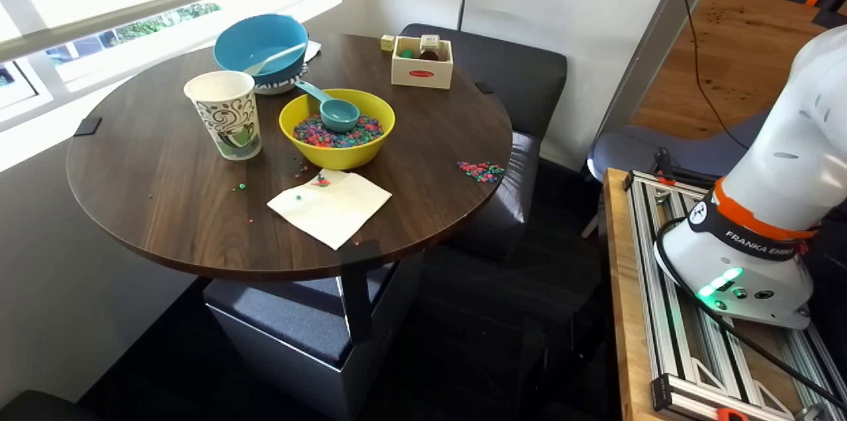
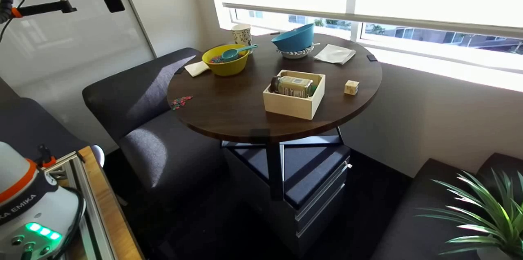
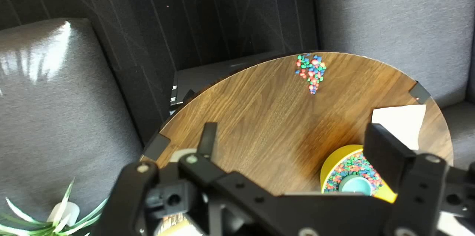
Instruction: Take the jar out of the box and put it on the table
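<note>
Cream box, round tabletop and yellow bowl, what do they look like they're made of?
Cream box: probably wood, matte, going by its thick, squared walls. Round tabletop: wood or printed laminate, soft sheen, with dark grain streaks. Yellow bowl: likely plastic, smooth, judging by its even color, though glazed ceramic is possible.

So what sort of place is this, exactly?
Probably a sitting nook in an office or lab: the round wooden table with padded seats around it suggests a meeting spot, and the robot arm mounted nearby hints at research.
</note>
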`<state>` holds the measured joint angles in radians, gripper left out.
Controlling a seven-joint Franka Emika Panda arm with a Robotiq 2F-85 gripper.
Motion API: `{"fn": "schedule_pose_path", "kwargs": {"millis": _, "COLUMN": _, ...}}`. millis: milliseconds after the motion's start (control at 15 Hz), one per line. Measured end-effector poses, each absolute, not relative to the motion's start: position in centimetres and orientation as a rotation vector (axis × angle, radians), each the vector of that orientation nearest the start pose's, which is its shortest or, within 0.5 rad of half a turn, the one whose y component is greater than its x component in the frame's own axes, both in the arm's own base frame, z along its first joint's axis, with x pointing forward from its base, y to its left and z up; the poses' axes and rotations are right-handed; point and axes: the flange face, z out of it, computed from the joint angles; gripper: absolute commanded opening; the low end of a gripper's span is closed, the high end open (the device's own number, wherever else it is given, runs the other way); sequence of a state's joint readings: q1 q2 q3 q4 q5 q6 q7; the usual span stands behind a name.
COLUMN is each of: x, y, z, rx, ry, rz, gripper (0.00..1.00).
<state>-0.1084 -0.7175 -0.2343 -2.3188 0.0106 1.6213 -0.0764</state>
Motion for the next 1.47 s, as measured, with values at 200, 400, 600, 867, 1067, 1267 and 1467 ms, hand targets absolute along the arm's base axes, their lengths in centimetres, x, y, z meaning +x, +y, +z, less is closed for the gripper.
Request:
{"fn": "schedule_pose_path", "kwargs": {"millis": 200, "x": 31.1, "y": -13.1, "z": 58.4, "rx": -2.963, "ry": 0.359, "rz": -0.058, "gripper": 1.0}}
{"fn": "schedule_pose_path", "kwargs": {"millis": 400, "x": 32.3, "y": -12.9, "z": 58.8, "rx": -2.94, "ry": 0.603, "rz": -0.102, "gripper": 1.0}}
{"fn": "schedule_pose_path", "kwargs": {"millis": 600, "x": 35.5, "y": -13.2, "z": 58.7, "rx": -2.897, "ry": 0.839, "rz": -0.132, "gripper": 1.0}}
{"fn": "schedule_pose_path", "kwargs": {"millis": 867, "x": 41.4, "y": -13.8, "z": 57.1, "rx": -2.816, "ry": 1.143, "rz": -0.116, "gripper": 1.0}}
{"fn": "schedule_pose_path", "kwargs": {"millis": 1067, "x": 43.7, "y": -14.3, "z": 56.4, "rx": -2.766, "ry": 1.293, "rz": -0.082, "gripper": 1.0}}
{"fn": "schedule_pose_path", "kwargs": {"millis": 1267, "x": 43.9, "y": -14.6, "z": 56.6, "rx": -2.755, "ry": 1.315, "rz": -0.087, "gripper": 1.0}}
{"fn": "schedule_pose_path", "kwargs": {"millis": 1467, "x": 44.4, "y": -14.8, "z": 56.7, "rx": -2.742, "ry": 1.331, "rz": -0.138, "gripper": 1.0}}
